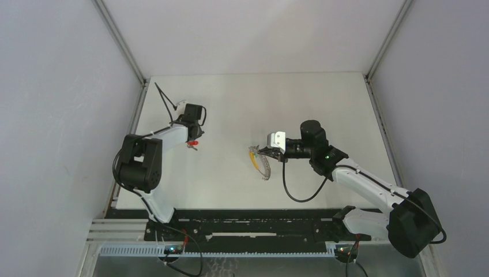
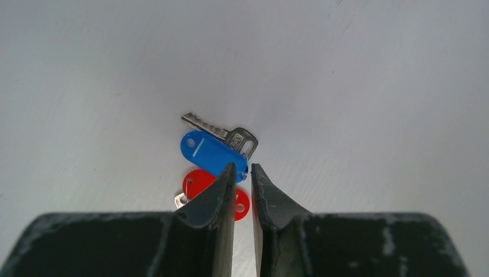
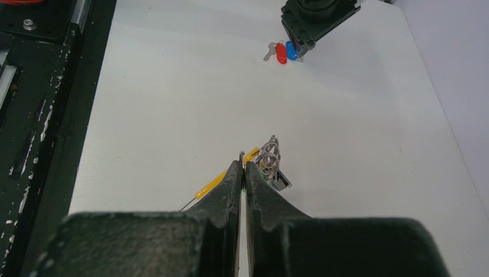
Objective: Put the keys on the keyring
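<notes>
Left gripper [image 2: 242, 168], jaws narrowly parted, tips at the keys [image 2: 210, 151], centre frame; red key [image 2: 200, 181] half hidden behind it. Right gripper [image 3: 243, 157], pressed together, pinches the keyring [image 3: 269, 158], lower centre; yellow tab [image 3: 210, 186] partly covered.

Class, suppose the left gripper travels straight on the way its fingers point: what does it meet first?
The blue-headed key, which lies right at the tips of the left gripper. They may even be in contact, as depth is unclear.
</notes>
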`<state>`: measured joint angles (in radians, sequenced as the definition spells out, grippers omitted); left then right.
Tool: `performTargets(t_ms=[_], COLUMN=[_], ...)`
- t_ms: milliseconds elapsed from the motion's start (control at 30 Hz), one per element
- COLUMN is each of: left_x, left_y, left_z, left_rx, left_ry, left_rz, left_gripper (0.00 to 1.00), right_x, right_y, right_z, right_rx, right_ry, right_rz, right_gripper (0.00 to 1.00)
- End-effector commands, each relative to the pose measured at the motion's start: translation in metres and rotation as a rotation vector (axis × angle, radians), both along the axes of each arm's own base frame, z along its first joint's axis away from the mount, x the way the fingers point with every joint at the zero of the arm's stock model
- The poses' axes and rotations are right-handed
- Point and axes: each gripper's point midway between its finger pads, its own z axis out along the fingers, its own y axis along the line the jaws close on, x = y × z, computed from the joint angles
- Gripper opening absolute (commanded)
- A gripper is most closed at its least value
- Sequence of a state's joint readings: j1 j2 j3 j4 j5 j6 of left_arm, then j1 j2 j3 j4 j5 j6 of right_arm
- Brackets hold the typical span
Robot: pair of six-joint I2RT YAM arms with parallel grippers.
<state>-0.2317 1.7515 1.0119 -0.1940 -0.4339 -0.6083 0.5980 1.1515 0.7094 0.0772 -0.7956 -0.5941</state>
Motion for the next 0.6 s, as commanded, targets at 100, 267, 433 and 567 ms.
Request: performTargets(t_ms=[100,267,433,567], left_x=[0.017,0.019,0.021,0.021], left_y=[-0.008,-0.013,-0.016,-0.015], left_z=[0.017,0.015,0.009,0.011], left_rx=[-0.012,-0.033,-0.046,-0.047], left_ry=[-0.031,-0.028,-0.007,-0.023], left_rz=[-0.013,-0.025,-0.029,-0.017], left_gripper=[0.22,0.22,0.18,0.18], right_x=[-0.002,-0.003,-0.004,-0.005], right_y=[0.003,0.003,0.002,0.002], right_z=[0.024,0.025,0.027,0.027], right_rx=[0.061,0.064,0.068,0.068], right_ry=[-0.059,-0.063,-0.066,-0.065], right_rz=[0.024,0.024,0.029,0.03], right_gripper=[0.0,0.0,0.0,0.0])
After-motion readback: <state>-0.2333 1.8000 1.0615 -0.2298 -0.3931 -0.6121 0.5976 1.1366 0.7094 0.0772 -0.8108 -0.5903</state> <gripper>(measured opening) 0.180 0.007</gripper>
